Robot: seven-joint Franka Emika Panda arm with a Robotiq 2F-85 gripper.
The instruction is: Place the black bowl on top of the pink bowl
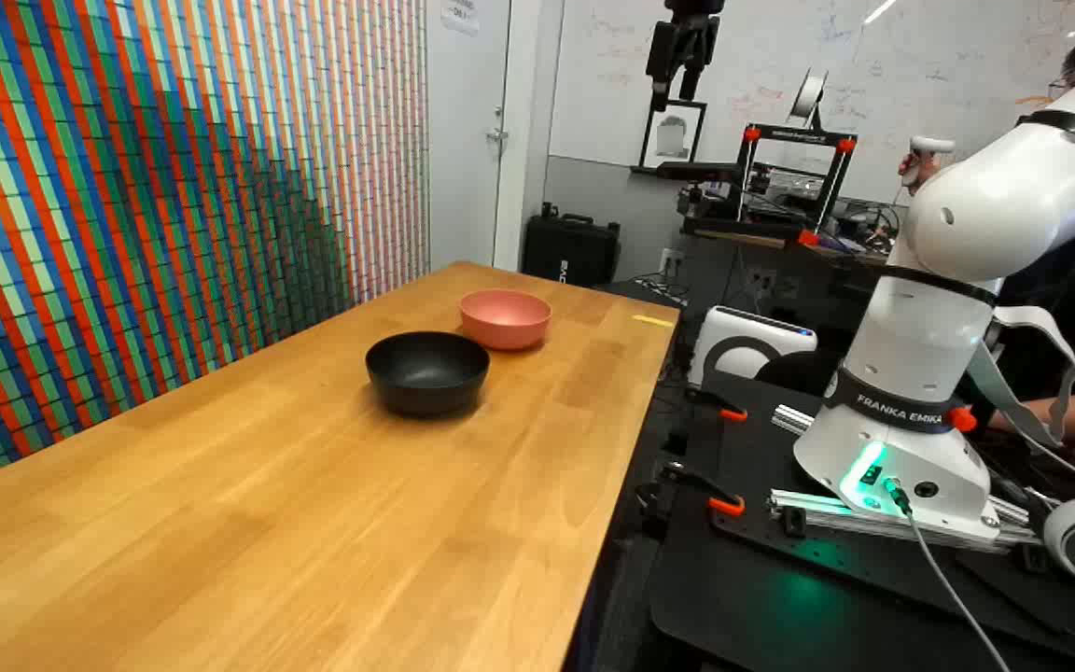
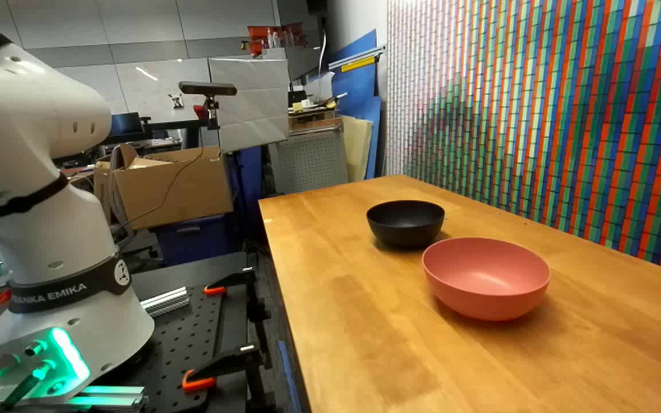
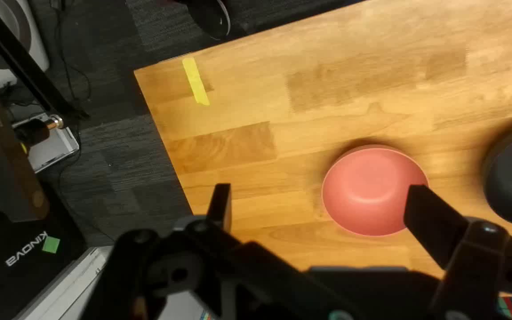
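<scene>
Here, wall: tiles in many-coloured stripes.
Black bowl: round, on the wooden table, well below the gripper; cut off in the wrist view.
Pink bowl: smooth, near the black one, also well below; in the wrist view a finger hides some rim.
Gripper: released, fingers spread wide.
Arm: glossy white, cropped.

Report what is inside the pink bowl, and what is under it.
Inside the pink bowl nothing shows but its own bare surface. Under it is the wooden table; the patch directly beneath is covered by the bowl and cannot be seen.
</scene>
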